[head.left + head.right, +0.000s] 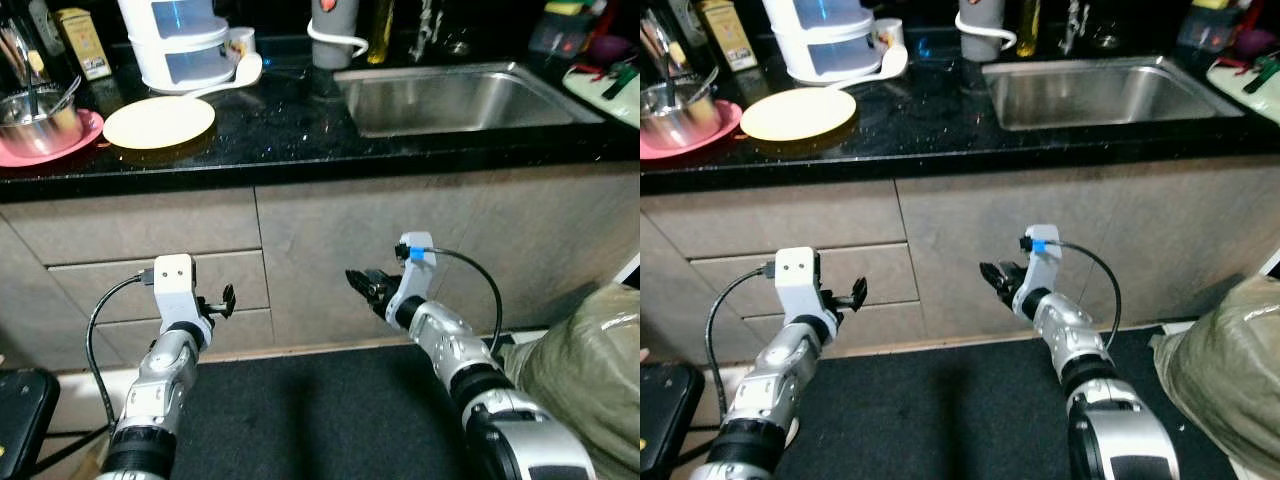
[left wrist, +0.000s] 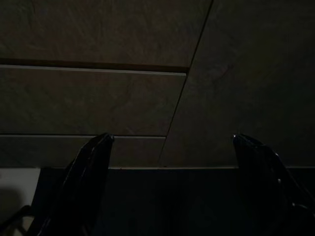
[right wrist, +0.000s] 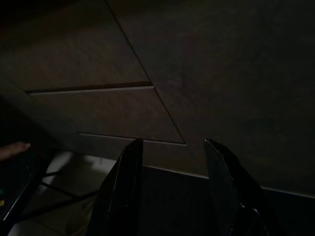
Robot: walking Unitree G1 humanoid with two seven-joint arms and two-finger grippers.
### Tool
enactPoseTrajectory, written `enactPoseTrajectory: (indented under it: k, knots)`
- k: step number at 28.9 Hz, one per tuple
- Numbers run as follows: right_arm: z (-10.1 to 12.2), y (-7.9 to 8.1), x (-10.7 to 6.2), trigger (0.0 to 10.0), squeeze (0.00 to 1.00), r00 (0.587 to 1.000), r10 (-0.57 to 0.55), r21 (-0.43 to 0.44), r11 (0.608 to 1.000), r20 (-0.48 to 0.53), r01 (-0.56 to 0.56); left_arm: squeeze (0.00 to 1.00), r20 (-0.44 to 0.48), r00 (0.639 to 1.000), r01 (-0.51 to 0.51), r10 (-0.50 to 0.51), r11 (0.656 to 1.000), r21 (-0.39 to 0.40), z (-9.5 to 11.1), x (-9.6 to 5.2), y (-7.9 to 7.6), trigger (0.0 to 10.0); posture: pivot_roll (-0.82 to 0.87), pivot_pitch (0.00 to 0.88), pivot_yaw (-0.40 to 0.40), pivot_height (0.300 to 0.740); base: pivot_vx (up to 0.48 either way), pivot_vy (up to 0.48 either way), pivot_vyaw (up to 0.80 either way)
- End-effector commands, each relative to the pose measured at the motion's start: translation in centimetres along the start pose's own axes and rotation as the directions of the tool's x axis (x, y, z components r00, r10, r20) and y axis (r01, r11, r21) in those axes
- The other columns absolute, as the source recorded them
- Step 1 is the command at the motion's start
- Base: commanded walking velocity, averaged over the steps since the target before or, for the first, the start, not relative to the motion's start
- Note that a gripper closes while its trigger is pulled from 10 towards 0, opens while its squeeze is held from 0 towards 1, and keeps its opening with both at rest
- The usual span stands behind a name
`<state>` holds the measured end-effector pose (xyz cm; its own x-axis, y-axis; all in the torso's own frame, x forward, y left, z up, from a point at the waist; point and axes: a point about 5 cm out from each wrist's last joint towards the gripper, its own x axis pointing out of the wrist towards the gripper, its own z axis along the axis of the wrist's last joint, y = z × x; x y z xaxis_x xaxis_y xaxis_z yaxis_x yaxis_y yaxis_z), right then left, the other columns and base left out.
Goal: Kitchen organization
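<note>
Up on the black countertop [image 1: 300, 130] sit the yellow plate [image 1: 158, 121] and pink-plated steel bowl [image 1: 38, 118] awaiting sorting—below, left gripper [image 1: 226, 300] and right gripper [image 1: 362, 284] hang low before the cabinet drawers [image 1: 150, 270], fingers apart, holding nothing—seemingly not yet engaged.

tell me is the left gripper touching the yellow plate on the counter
Apart. The left eye view shows the left gripper low before the drawers, the yellow plate up on the counter.
</note>
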<state>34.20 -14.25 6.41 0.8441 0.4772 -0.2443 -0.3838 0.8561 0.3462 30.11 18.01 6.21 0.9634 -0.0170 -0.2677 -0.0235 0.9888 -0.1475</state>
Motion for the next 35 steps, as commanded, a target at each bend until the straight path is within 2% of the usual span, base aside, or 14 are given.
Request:
enactPoseTrajectory:
  k: [1, 23, 27, 29, 32, 35]
  knots:
    - [-0.1, 0.1, 0.1, 10.0, 0.0, 1.0, 0.01, -0.011, 1.0, -0.007, -0.01, 0.0, 0.005, 1.0, -0.003, 0.003, 1.0, 0.005, 0.0, 0.1, 0.2, 10.0, 0.03, 0.0, -0.045, 0.732, 0.0, 0.0, 0.79]
    - [-1.4, 0.1, -0.2, 10.0, 0.0, 0.998, 0.03, -0.031, 0.999, -0.062, -0.032, 0.0, 0.024, 1.0, 0.02, -0.02, 1.0, -0.008, -1.1, 0.1, -0.2, 10.0, 0.02, 0.0, -0.058, 0.732, 0.0, 0.0, 0.79]
    - [-1.6, -0.3, -0.3, 10.0, 0.0, 0.997, -0.015, -0.061, 0.998, -0.081, 0.01, 0.0, 0.019, 0.999, 0.029, -0.029, 1.0, 0.001, -1.2, 0.1, -0.1, 10.0, 0.02, 0.0, -0.062, 0.732, 0.0, 0.0, 0.0]
    - [-1.5, -0.8, -0.6, 10.0, 0.0, 0.995, -0.042, -0.154, 0.988, -0.086, 0.028, 0.0, 0.035, 0.999, 0.026, -0.028, 0.997, 0.066, -1.2, -0.2, 0.3, 10.0, 0.02, 0.0, -0.063, 0.732, 0.0, 0.0, 0.0]
    - [-1.4, -1.4, -1.3, 10.0, 0.0, 0.997, -0.051, -0.248, 0.968, -0.063, 0.034, 0.0, 0.084, 0.996, 0.012, -0.035, 0.967, 0.256, -0.8, -0.8, 0.8, 10.0, 0.02, 0.0, -0.063, 0.732, 0.0, 0.0, 0.0]
    - [-1.5, -1.9, -2.1, 10.0, 0.0, 0.999, -0.048, -0.257, 0.965, -0.014, 0.043, 0.0, 0.137, 0.989, 0.008, -0.049, 0.959, 0.283, -0.8, -1.9, 0.6, 10.0, 0.01, 0.0, -0.06, 0.732, 0.0, 0.0, 0.0]
